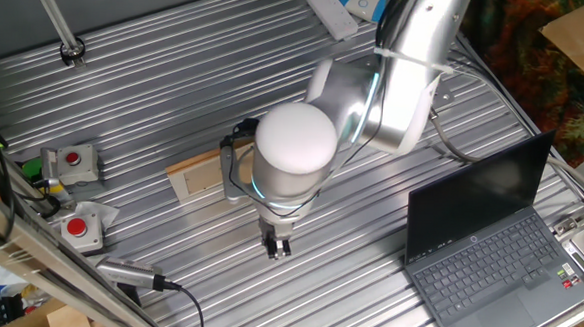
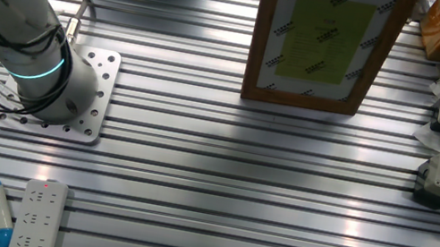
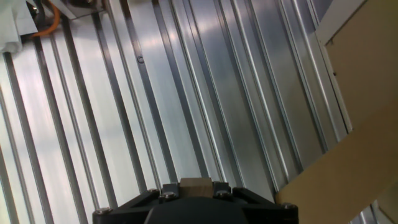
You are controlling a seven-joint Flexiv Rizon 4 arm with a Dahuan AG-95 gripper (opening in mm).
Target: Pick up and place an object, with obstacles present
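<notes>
In the hand view a small light-tan wooden block (image 3: 196, 185) sits clamped between the two dark jaws of my gripper (image 3: 196, 190), above the ribbed metal table. One fixed view shows the gripper (image 1: 279, 247) hanging just over the table, below the white wrist; the block is too small to make out there. The obstacle, a light-wood picture frame (image 1: 195, 174), lies behind and left of the gripper, partly hidden by the arm. The frame (image 2: 318, 43) fills the top middle of the other fixed view, and its brown edge (image 3: 357, 118) fills the right of the hand view.
An open dark grey laptop (image 1: 488, 244) stands at the right. Two red-button boxes (image 1: 72, 162) (image 1: 78, 227) lie at the left edge, a cable plug (image 1: 131, 273) beside them. A power strip (image 2: 35, 216) and the arm's base plate (image 2: 84, 95) are in the other fixed view.
</notes>
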